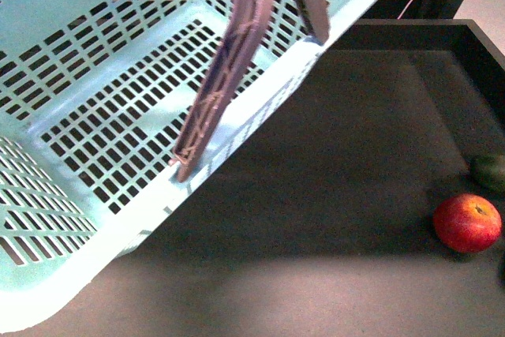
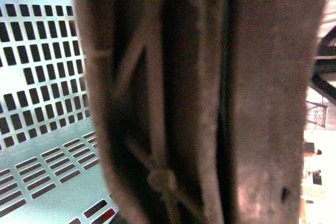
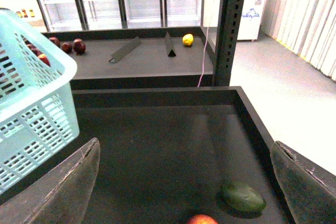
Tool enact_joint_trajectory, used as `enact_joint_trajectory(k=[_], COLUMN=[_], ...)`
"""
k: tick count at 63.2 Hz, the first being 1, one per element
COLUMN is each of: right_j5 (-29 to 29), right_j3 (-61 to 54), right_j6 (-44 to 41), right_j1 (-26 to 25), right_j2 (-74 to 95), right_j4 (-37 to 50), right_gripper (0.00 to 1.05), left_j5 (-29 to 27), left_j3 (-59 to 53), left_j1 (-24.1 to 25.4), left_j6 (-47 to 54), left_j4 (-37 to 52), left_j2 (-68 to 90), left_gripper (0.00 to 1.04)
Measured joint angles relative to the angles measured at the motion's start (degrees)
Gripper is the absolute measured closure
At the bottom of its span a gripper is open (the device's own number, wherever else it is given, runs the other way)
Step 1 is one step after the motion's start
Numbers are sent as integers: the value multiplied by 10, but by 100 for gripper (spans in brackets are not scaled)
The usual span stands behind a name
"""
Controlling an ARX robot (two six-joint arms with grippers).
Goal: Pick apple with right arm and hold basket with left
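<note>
You are looking at a pale mint-blue basket, its walls and floor patterned with even rows of rectangular slots that read dark against the plastic. Its handle is dull brown with a lattice of crossed ribs, and the left wrist view gives you that same brown, blurred, over white-blue slotted plastic. The apple is bright red with a yellowish patch round its stem dimple. Beside it, the green fruit is a dull, dark green. The tray under them is matt charcoal black. The fingers of your right gripper are grey-brown. On the far shelf you see dark red fruits and one yellow fruit.
</note>
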Motion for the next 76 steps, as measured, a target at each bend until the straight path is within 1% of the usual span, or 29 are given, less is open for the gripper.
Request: enact_joint_trajectory(k=[11,23,33,67,68,72,76], right_j5=[0,0,0,0,-1,-28,-45], right_j3=[0,0,0,0,1,38,55], right_j6=[0,0,0,0,4,57,87], right_j1=[0,0,0,0,0,-15,-35], right_j2=[0,0,0,0,2,54,102], right_j4=[0,0,0,0,-3,-104,-144], right_gripper=[9,9,9,9,9,9,9], left_j5=[-2,-2,-2,-7,-6,-6,-8], left_j3=[14,15,15,15,15,15,15], left_j1=[-67,-97,-105,-106,-106,-106,-106], left_j6=[19,31,37,41,41,41,41], left_j4=[-13,-14,-15,-15,-15,-15,-15], left_j2=[10,10,10,10,10,10,10], left_gripper=[90,90,90,90,90,90,90])
